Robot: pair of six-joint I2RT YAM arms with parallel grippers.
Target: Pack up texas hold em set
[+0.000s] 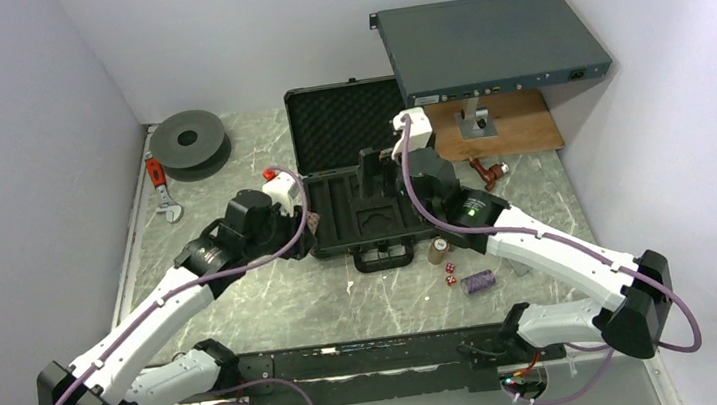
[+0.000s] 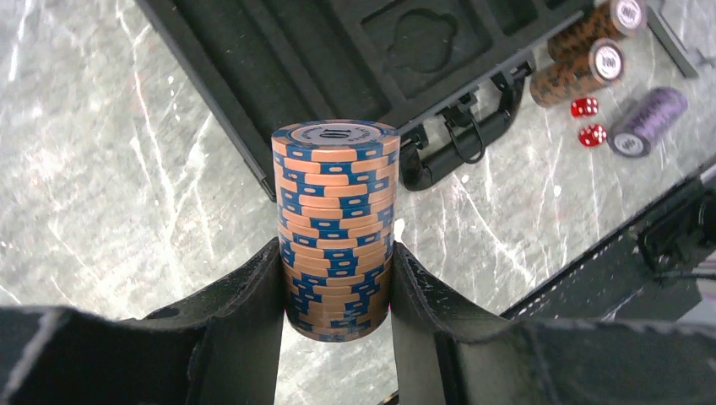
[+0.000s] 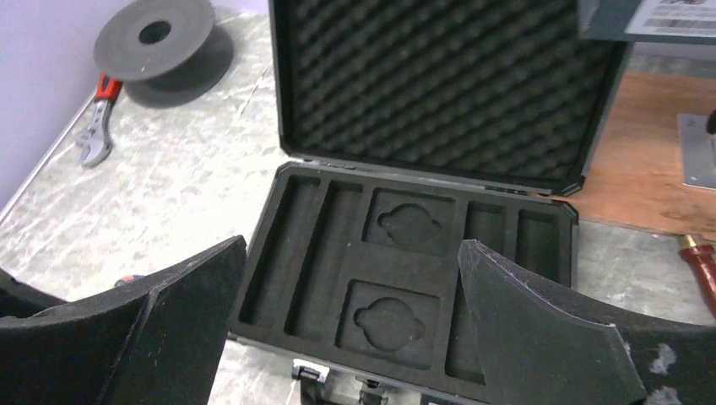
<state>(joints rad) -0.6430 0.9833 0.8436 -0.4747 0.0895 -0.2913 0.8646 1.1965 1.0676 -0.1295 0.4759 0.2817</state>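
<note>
Briefcase (image 1: pixel 337 180) open, foam lid (image 3: pixel 431 84) raised. Right gripper (image 3: pixel 350 253) above its tray (image 3: pixel 405 270), jaws spread wide. Left gripper (image 2: pixel 336 253) just left of the briefcase, clamped on orange-and-blue chip stack (image 2: pixel 336 211). Two brown stacks (image 2: pixel 578 72), purple stack (image 2: pixel 646 122) and red dice (image 2: pixel 584 107) right of its handle (image 2: pixel 447 156).

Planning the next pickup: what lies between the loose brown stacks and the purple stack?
Two small red dice lie between the brown stacks and the purple stack; the left wrist view shows it best.
</note>
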